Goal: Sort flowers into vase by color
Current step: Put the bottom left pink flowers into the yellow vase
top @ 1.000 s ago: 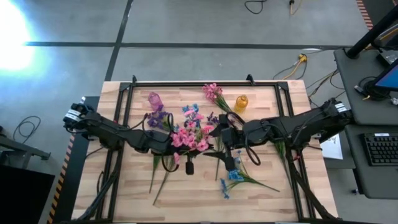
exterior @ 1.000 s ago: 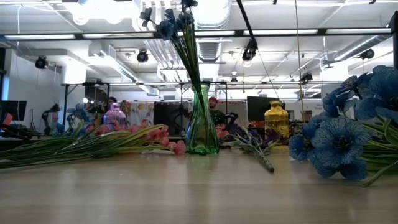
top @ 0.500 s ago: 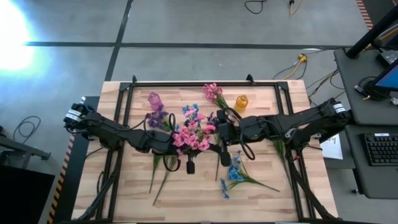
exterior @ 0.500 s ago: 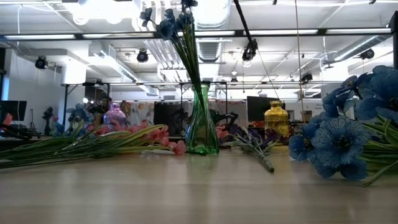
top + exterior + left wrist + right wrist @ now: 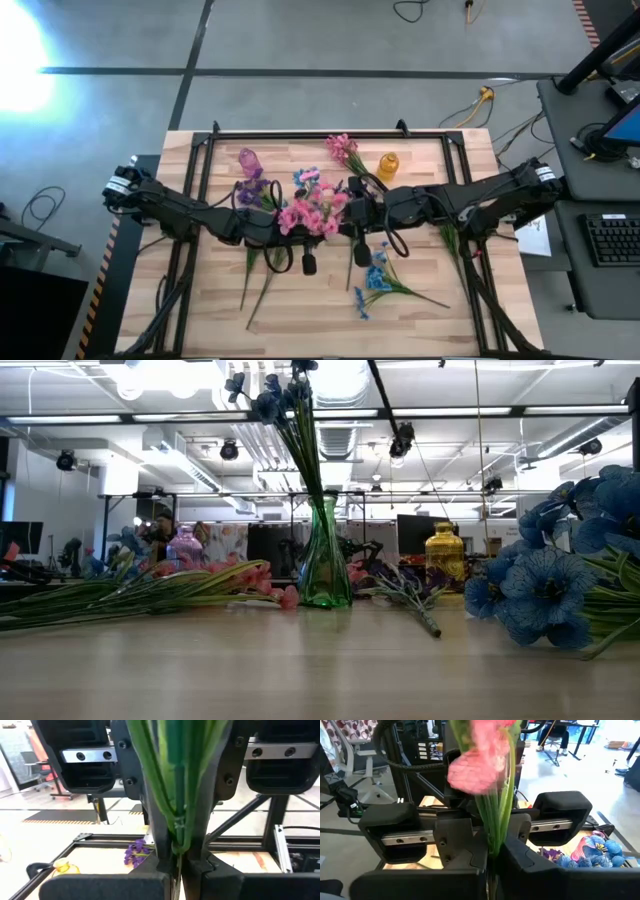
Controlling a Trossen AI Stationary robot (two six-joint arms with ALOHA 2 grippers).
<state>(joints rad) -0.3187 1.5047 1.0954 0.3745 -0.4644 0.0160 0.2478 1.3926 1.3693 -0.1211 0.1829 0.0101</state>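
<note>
A bunch of pink flowers point(image 5: 311, 215) is held up over the middle of the table between both grippers. My left gripper point(image 5: 283, 226) comes at it from the table's left and is shut on its green stems. My right gripper point(image 5: 345, 215) comes from the right and is shut on the same stems. A green vase point(image 5: 325, 558) with blue flowers point(image 5: 280, 395) in it stands behind the bunch. A pink-purple vase point(image 5: 249, 160) and an amber vase point(image 5: 388, 165) stand toward the far edge. My left gripper pinches the bundle of green stems point(image 5: 176, 837) between its two fingers. The fingers lie level, from the table's left, across the stems. The stems stand about upright, clear of the table. My right gripper pinches the same stems point(image 5: 493, 840) just below a pink blossom point(image 5: 476, 770). Its fingers point about level, from the table's right, across the stems. The bunch stands upright with its blossoms up.
More pink flowers point(image 5: 342, 148) lie near the far edge, a purple sprig point(image 5: 255, 192) under the left arm, and blue flowers point(image 5: 376, 281) toward the near right. Long green stems point(image 5: 255, 285) lie at the near left. A metal frame point(image 5: 310, 133) rims the table.
My right gripper has gone a little toward the table's left, up to the pink bunch, and has shut on its stems. The bunch has stayed in my left gripper, lifted clear of the table.
</note>
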